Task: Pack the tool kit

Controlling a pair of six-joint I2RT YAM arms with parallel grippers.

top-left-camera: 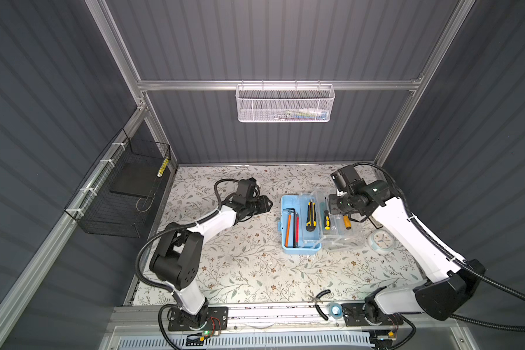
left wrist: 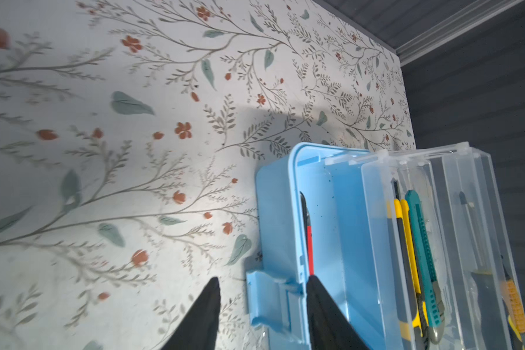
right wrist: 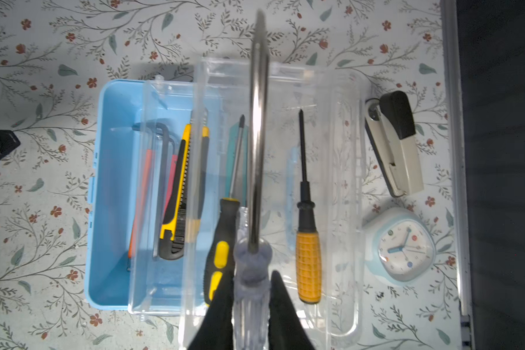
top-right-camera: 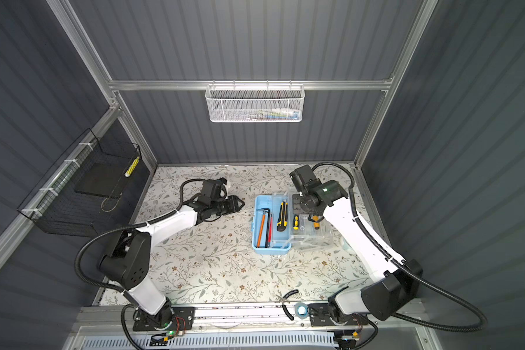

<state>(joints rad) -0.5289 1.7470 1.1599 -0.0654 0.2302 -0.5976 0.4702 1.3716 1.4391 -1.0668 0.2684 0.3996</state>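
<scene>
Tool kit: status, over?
Left gripper open, empty, beside tool kit. Right gripper shut on clear-handled screwdriver over open kit. Stapler, clock alongside, not obstructing.

I am reading no word, number, brand or sign anywhere here. The small clock near the worktop's right edge is showing me only coloured dots and fine tick marks on its dial, with no figures I can make out. The tool kit and the tools lying in it are carrying no lettering clear enough to read. The clear-handled screwdriver is blurring too much for any marking to be legible.
</scene>
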